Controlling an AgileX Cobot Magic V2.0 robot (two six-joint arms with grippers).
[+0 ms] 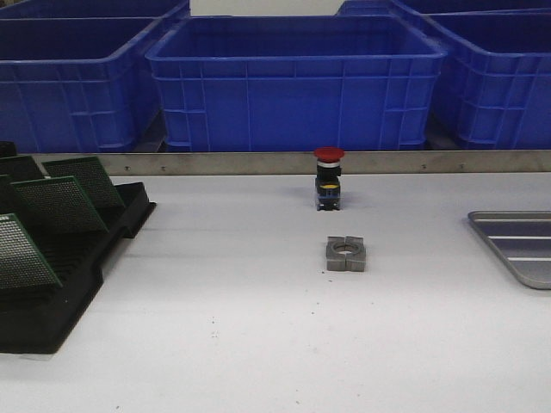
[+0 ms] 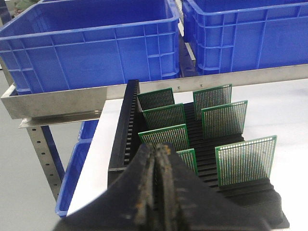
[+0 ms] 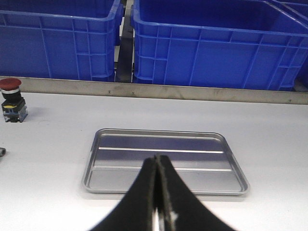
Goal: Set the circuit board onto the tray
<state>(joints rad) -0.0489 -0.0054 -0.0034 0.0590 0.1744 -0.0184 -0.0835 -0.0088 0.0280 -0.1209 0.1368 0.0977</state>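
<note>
Several green perforated circuit boards [image 2: 245,160] stand upright in a black slotted rack [image 2: 126,125] at the table's left; they also show in the front view [image 1: 58,204]. The grey metal tray [image 3: 163,161] lies empty at the table's right edge, partly cut off in the front view [image 1: 519,243]. My left gripper [image 2: 159,150] is shut and empty, just before the rack's near boards. My right gripper [image 3: 156,160] is shut and empty, over the tray's near rim. Neither gripper shows in the front view.
A red-capped push button [image 1: 329,178] stands mid-table, with a grey metal block with a round hole [image 1: 346,254] in front of it. Big blue plastic bins [image 1: 297,82] line a metal rail behind the table. The table's left edge drops off beside the rack.
</note>
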